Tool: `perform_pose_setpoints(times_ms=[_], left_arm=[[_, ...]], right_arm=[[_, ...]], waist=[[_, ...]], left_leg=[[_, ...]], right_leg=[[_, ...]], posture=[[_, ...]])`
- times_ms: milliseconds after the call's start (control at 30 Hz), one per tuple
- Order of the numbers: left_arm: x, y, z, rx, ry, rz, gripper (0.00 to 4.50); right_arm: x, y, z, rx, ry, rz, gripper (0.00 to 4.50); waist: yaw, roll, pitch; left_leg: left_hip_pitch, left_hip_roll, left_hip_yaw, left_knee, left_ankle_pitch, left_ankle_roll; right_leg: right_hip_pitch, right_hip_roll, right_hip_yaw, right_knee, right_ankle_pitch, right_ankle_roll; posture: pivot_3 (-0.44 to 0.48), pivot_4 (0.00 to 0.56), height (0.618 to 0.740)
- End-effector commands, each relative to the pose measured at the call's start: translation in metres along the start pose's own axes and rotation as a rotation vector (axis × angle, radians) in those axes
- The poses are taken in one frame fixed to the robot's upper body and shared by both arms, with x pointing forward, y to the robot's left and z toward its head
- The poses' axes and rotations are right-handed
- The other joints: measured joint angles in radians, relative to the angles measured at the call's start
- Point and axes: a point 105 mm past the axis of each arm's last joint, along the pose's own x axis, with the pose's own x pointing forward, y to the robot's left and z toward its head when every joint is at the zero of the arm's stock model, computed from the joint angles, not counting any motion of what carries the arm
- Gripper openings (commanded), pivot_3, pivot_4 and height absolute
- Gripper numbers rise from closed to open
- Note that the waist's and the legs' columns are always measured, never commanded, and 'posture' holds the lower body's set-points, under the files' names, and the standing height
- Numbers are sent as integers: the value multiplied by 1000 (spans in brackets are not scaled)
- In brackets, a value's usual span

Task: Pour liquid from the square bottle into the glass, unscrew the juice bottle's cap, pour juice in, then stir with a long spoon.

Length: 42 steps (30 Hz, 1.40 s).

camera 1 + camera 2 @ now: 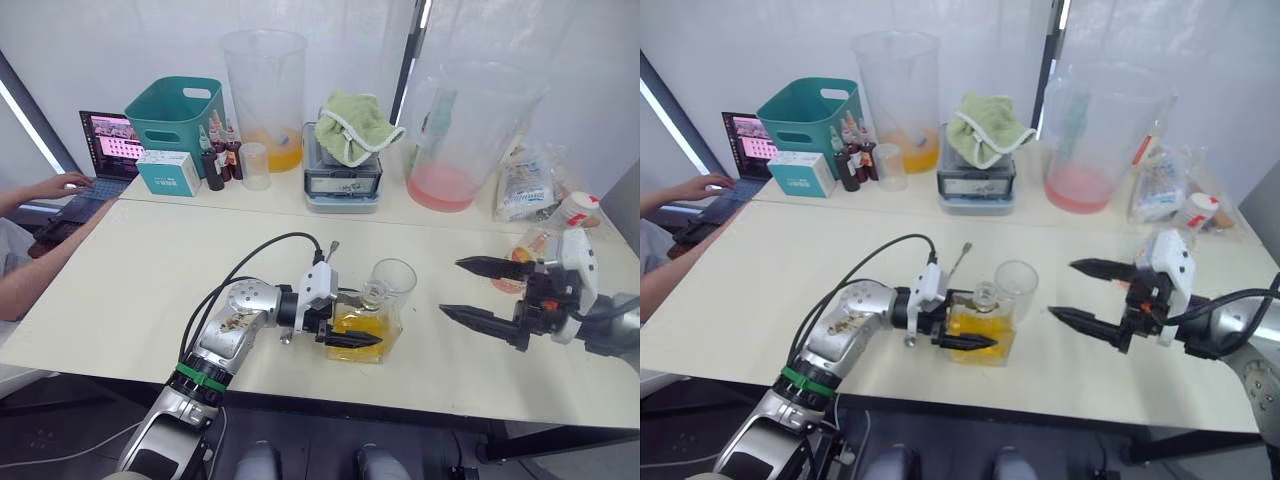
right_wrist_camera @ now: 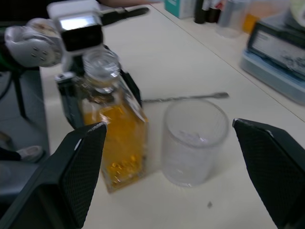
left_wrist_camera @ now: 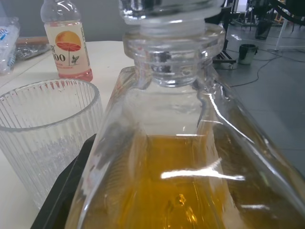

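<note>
The left pincer [image 1: 962, 330] is closed around the square bottle [image 1: 982, 330], with one black finger seen along the near face of the flask and the other behind it. The bottle stands upright on the surface [image 1: 770, 290], its round stopper [image 3: 170, 9] in the neck, and yellow-orange liquid fills about the lower half. The glass [image 1: 1015, 290] stands just beside the bottle, on the side away from the left arm and slightly farther back; its ribbed wall is seen close to the flask in the left wrist view, though whether the two touch cannot be told.

The right pincer [image 1: 1077, 293] is spread wide, its two black fingers well apart and pointing toward the glass and bottle. Nothing is held between them, and it sits near the glass without touching it.

The long spoon [image 2: 186, 98] lies flat on the surface behind the bottle and glass, with its end angled toward the back. The juice bottle [image 1: 548, 238] is seen behind the right pincer, near the right edge of the surface, with its white cap [image 1: 580, 203] on.

Along the back of the surface stand two large clear pitchers [image 1: 265, 95], a teal basket [image 1: 175, 110] and a green cloth [image 1: 355, 125]. A person's hand [image 1: 60, 185] rests on a laptop [image 1: 105, 150] at the far left
</note>
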Motion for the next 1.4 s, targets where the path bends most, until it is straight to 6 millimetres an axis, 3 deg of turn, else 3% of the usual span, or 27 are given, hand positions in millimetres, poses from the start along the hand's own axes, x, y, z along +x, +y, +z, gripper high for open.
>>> perform_pose_setpoints(times_ms=[33,200,533,1000,1333,1400], left_arm=[[0,3,7,49,2,0,2830],[0,2,6,56,10,-15,2830],[1,1,5,66,18,-33,2830],[0,2,4,70,23,-30,2830],[-2,2,2,73,34,-28,2830],[-2,3,2,74,34,-27,2830]], right_arm=[[14,14,9,7,-15,56,4500],[39,18,11,-10,-30,60,4500],[64,14,9,6,-66,77,4500],[71,23,11,12,-105,126,4500],[73,28,17,17,-142,148,1258],[73,29,17,16,-145,149,1047]], waist=[[0,0,0],[-2,0,0],[-2,0,0],[-1,0,0],[-1,0,0],[-1,0,0]], left_leg=[[0,0,0,0,0,0],[0,0,0,0,0,0],[-1,0,-1,0,0,0],[-2,0,-1,0,0,0],[-2,0,-2,0,0,0],[-2,0,-2,0,0,0]], right_leg=[[0,0,0,0,0,0],[0,0,0,0,0,0],[-1,0,0,0,0,0],[-1,1,0,0,0,0],[-1,1,-1,0,0,0],[-1,1,-1,0,0,0]], posture=[[0,150,740],[0,150,740],[0,150,740],[0,150,740],[0,150,740],[0,150,740]])
